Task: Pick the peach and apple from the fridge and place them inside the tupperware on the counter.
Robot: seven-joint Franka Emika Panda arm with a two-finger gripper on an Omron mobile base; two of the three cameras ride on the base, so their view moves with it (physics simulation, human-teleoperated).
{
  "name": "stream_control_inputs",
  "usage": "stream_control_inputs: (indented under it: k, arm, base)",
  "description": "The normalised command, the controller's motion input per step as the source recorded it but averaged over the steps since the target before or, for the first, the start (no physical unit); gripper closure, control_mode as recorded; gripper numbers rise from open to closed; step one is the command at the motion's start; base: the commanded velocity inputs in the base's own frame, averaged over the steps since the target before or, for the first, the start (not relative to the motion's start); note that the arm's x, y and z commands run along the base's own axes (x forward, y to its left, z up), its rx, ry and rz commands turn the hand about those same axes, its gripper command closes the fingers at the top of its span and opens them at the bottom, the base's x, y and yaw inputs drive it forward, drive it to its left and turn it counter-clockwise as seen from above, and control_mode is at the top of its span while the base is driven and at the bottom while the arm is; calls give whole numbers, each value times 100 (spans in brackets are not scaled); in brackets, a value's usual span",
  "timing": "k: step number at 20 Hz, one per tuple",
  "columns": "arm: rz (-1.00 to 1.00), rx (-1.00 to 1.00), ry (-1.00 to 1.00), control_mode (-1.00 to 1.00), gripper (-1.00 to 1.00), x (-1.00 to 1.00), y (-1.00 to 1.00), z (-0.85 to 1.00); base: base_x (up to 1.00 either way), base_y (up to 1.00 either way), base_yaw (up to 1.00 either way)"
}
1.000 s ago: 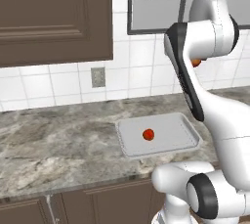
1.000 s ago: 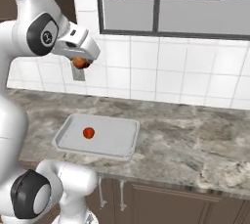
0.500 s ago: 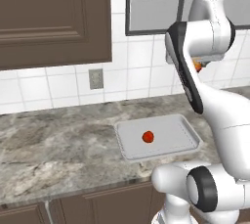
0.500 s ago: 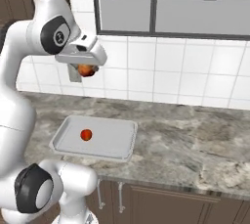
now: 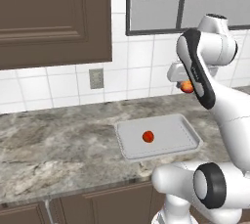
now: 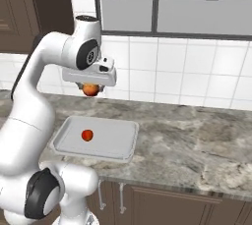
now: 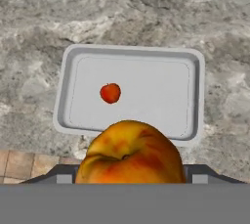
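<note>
Tupperware (image 6: 106,153) is seen lying flat on the grey-brown marbled counter (image 6: 197,145), before a white tiled wall (image 6: 197,71) and a window (image 6: 197,8), with the apple (image 6: 87,135) resting inside it toward its left part in the right base view. The peach (image 6: 90,89) is held clamped in the gripper (image 6: 90,90), above the tray's near part. A wall outlet (image 5: 96,78) and a dark upper cabinet (image 5: 49,17) are shown by the left base view, while the peach's blush and stem dimple are made out close up in the hand view.
</note>
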Motion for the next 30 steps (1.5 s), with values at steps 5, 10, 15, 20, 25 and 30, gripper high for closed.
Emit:
stream_control_inputs:
  k: [5,10,15,20,25,30]
  arm:
    - [2,4,0,-100,100,0,-2,-84]
    - [0,0,7,-100,100,15,-3,-65]
    - [0,0,2,-100,100,32,0,-64]
    - [0,-4,0,-100,100,31,0,-73]
    - [0,-1,0,-100,100,31,0,-67]
    - [0,0,0,-100,100,29,-2,-55]
  base:
    - [0,0,0]
    - [0,0,0]
    - [0,0,0]
    - [0,0,0]
    - [0,0,0]
    - [0,0,0]
